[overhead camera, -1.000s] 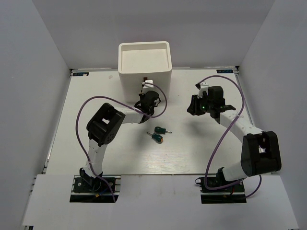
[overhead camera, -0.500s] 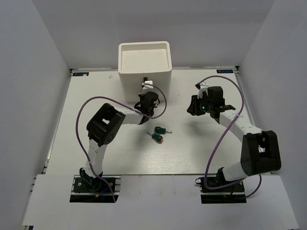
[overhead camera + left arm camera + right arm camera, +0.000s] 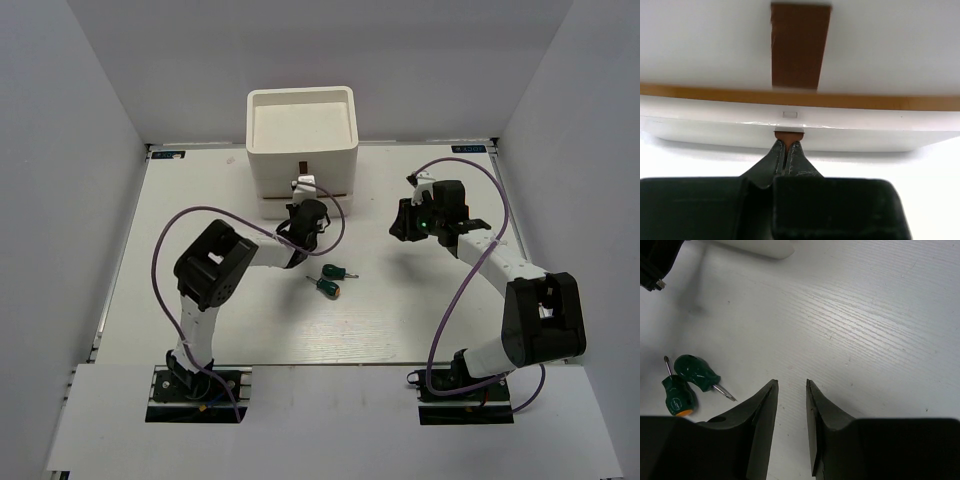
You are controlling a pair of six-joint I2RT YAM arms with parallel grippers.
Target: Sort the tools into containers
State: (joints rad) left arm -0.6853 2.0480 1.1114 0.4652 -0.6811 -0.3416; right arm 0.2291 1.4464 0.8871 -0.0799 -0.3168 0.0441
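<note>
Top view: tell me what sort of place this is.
Probably a lab robot test cell: a white table boxed in by blank white panels, a left arm and a right arm bolted at its near edge, with an organizer and two stubby screwdrivers as props.

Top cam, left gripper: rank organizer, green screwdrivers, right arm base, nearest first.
1. Organizer: straight ahead, its lower drawer handle pinched in the left gripper's jaws.
2. Green screwdrivers: on the table, toward the bases; the pair too close to split.
3. Right arm base: near-right edge.
</note>
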